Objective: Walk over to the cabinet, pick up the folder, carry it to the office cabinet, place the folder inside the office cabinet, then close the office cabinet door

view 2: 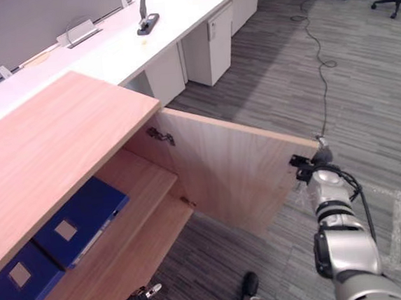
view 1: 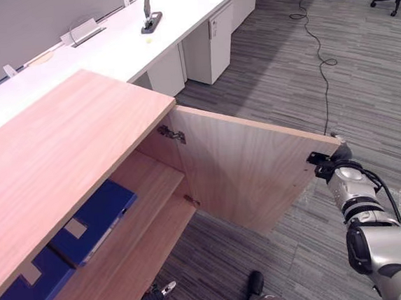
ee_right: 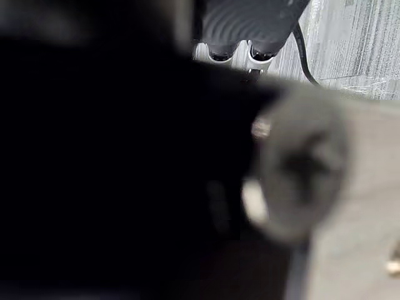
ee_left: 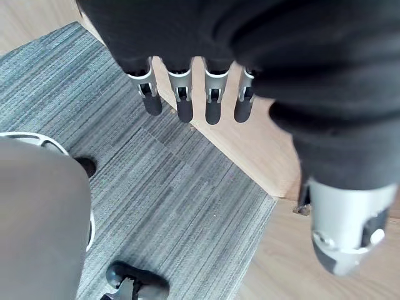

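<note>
On the shelf (view 1: 155, 189) (door (view 1: 245, 174) open), folder (view 1: 94, 222) lies far from left fingers (ee_left: 181, 106).

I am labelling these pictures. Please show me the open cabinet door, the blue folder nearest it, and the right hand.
cabinet door (view 1: 248, 177): left eye view, middle of inner face.
blue folder (view 1: 104, 209): left eye view, its cover.
right hand (view 1: 333, 159): left eye view, its dark cover.

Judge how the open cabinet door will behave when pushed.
The door looks like a rigid wood panel, so it should swing without flexing. Hung on hinges, it likely pivots, not slides. With the right hand at its free edge, a light push probably suffices.
</note>
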{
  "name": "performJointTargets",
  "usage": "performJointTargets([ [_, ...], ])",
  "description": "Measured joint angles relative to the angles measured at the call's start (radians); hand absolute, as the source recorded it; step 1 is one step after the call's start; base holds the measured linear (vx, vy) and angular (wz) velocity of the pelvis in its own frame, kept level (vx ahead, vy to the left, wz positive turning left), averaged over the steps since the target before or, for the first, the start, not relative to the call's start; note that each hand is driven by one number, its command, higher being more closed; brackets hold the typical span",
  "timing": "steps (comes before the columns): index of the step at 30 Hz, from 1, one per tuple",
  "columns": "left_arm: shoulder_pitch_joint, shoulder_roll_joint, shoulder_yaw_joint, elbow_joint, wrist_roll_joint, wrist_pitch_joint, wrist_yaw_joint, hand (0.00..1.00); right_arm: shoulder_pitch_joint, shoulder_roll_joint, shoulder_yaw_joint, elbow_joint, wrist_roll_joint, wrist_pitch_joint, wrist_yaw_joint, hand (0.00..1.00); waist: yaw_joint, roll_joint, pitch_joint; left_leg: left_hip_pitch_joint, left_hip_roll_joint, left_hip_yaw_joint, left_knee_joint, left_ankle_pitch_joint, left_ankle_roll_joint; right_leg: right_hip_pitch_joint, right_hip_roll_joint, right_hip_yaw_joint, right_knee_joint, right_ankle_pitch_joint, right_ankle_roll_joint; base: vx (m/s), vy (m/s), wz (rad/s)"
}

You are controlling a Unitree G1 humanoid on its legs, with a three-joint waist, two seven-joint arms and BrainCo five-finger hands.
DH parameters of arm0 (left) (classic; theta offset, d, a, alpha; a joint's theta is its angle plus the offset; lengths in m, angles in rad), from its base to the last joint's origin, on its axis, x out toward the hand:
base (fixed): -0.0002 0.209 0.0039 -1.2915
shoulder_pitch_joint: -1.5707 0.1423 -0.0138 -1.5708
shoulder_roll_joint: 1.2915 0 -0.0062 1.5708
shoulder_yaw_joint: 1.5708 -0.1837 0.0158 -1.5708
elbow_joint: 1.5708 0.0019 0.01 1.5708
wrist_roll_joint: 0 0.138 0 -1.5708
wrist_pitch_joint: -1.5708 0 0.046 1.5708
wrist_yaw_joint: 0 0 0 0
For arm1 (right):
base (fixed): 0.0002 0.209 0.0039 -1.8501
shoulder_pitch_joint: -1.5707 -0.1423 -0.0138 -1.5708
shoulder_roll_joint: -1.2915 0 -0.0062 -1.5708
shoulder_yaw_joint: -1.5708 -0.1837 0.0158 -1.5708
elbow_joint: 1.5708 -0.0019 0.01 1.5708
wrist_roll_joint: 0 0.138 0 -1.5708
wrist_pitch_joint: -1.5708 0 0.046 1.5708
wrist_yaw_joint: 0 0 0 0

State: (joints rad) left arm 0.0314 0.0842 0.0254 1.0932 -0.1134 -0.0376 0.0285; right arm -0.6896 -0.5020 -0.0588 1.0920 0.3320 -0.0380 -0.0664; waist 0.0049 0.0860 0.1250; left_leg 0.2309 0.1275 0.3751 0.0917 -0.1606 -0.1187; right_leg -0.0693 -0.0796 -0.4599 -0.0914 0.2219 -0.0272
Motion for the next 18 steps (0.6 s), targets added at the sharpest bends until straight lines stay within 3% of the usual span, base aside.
performJointTargets([
  [2, 0.002, 0.001, -0.005, 0.000, 0.003, 0.000, -0.002, 0.00, 0.000, -0.028, 0.143, -0.019, -0.020, 0.007, 0.040, 0.00, -0.002, -0.003, 0.002, 0.001, 0.006, 0.002, -0.003, 0.000, 0.000, -0.004, 0.008, 0.003, 0.000, -0.004, -0.005, -0.06, -0.025, -0.06],
  [4, 0.004, 0.001, -0.019, 0.000, 0.008, 0.001, -0.017, 0.00, 0.003, -0.085, 0.334, -0.087, -0.094, 0.019, 0.125, 0.00, -0.007, -0.004, 0.003, 0.001, 0.017, 0.004, -0.003, 0.000, 0.000, -0.007, 0.018, 0.004, 0.000, -0.012, -0.007, -0.06, -0.040, -0.06],
  [6, 0.004, 0.002, -0.027, 0.000, 0.009, 0.001, -0.028, 0.00, 0.023, -0.120, 0.440, -0.168, -0.121, 0.018, 0.147, 0.00, -0.007, -0.006, 0.004, 0.000, 0.024, 0.006, -0.005, 0.000, 0.000, -0.012, 0.030, 0.009, 0.000, -0.015, -0.010, -0.08, -0.056, -0.10],
  [7, 0.001, 0.003, -0.039, 0.000, 0.010, 0.001, -0.040, 0.00, 0.029, -0.150, 0.529, -0.228, -0.126, 0.019, 0.199, 0.00, -0.007, -0.006, 0.005, -0.003, 0.030, 0.009, -0.007, 0.000, 0.000, -0.019, 0.039, 0.016, 0.000, -0.015, -0.010, -0.07, -0.052, -0.14],
  [9, -0.001, 0.003, -0.041, 0.000, 0.021, 0.000, -0.051, 0.00, 0.039, -0.176, 0.625, -0.301, -0.173, 0.018, 0.260, 0.00, -0.008, -0.009, 0.007, -0.002, 0.036, 0.009, -0.010, 0.000, 0.000, -0.020, 0.047, 0.018, 0.000, -0.016, -0.011, -0.08, -0.056, -0.08],
  [11, -0.008, 0.003, -0.041, 0.000, 0.036, -0.001, -0.059, 0.00, 0.062, -0.199, 0.739, -0.438, -0.211, 0.012, 0.367, 0.00, -0.009, -0.016, 0.011, -0.004, 0.041, 0.009, -0.015, 0.000, -0.001, -0.028, 0.056, 0.023, 0.000, -0.016, -0.011, -0.08, -0.042, -0.07],
  [18, -0.019, 0.007, -0.005, -0.002, 0.038, -0.004, -0.067, 0.00, 0.142, -0.190, 0.960, -0.760, -0.235, 0.003, 0.578, 0.00, 0.010, -0.033, 0.014, -0.025, 0.043, 0.002, -0.019, -0.015, 0.008, -0.049, 0.063, 0.044, 0.001, -0.009, -0.011, -0.04, 0.011, 0.02],
])
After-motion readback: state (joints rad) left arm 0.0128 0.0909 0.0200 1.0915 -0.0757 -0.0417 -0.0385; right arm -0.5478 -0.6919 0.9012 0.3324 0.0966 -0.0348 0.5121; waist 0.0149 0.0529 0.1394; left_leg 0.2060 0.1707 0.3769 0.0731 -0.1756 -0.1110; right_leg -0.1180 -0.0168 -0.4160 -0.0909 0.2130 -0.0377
